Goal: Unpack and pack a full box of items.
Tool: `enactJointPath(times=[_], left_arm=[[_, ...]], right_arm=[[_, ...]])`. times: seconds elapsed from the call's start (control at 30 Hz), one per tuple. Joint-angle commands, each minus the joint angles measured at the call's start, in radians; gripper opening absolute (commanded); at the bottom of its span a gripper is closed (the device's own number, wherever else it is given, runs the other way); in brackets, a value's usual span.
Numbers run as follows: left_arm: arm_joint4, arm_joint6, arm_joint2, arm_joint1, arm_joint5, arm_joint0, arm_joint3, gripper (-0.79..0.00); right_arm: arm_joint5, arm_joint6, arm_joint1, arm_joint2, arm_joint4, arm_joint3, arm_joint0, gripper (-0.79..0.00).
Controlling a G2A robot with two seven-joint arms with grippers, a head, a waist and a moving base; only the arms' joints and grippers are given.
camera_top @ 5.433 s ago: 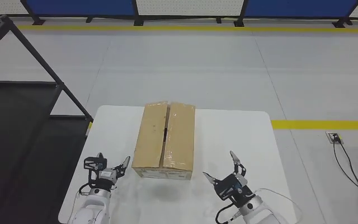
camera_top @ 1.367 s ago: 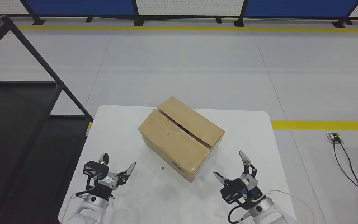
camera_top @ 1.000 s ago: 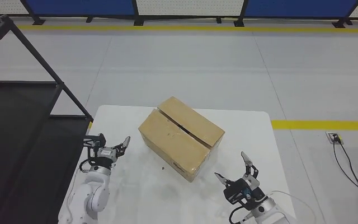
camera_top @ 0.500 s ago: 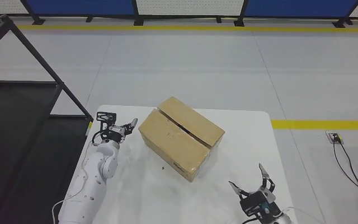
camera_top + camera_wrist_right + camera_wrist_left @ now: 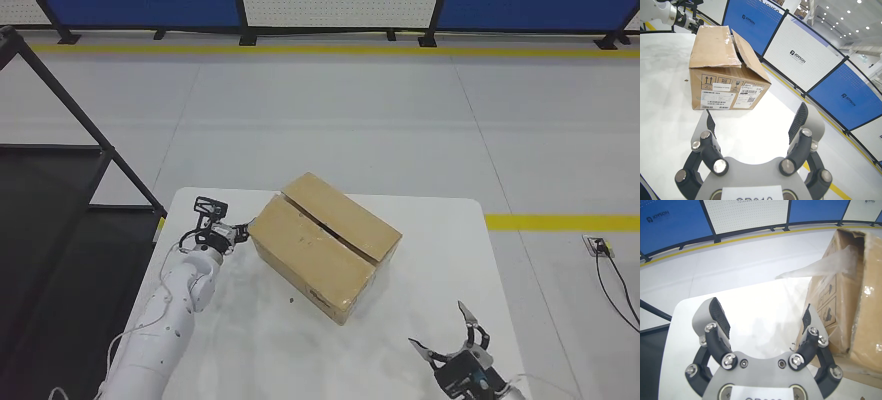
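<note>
Box [image 5: 849,313] just beside left claw [image 5: 762,306]

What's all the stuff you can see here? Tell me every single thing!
Cardboard box: one, brown, flaps down, slantwise in the middle of the table.
Tape strip: one, clear, peeling off the box's end.
Speck: one, dark, on the table close to the box.
Table: one, white, under everything.
Frame: one, black, beside the table.
Left gripper: one, silver and black, open, beside the box's taped end.
Right gripper: one, silver and black, open, apart from the box.
</note>
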Motion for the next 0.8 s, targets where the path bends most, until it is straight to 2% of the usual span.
enactJointPath(times=[0.0, 0.1, 0.4, 0.5, 0.63, 0.77], left_arm=[[-0.002, 0.018, 0.0, 0.0, -0.009, 0.003, 0.002, 0.0], [-0.021, 0.036, -0.003, 0.0, -0.036, 0.017, -0.008, 0.0], [-0.006, 0.062, -0.015, 0.015, -0.074, 0.098, -0.111, 0.0], [0.001, 0.062, -0.026, 0.022, -0.079, 0.136, -0.165, 0.0], [0.0, 0.056, -0.046, 0.033, -0.09, 0.19, -0.242, 0.0], [-0.006, 0.039, -0.066, 0.043, -0.111, 0.244, -0.315, 0.0]], right_arm=[[-0.067, -0.018, 0.003, 0.006, 0.04, 0.024, 0.029, 0.0], [-0.197, -0.042, 0.008, 0.015, 0.119, 0.066, 0.067, 0.0], [-0.197, -0.042, 0.008, 0.015, 0.119, 0.066, 0.067, 0.0], [-0.258, -0.044, 0.01, 0.006, 0.157, 0.069, 0.09, 0.0], [-0.37, 0.0, 0.01, -0.005, 0.302, 0.115, 0.17, 0.0], [-0.5, 0.159, 0.009, -0.024, 0.531, 0.201, 0.267, 0.0]])
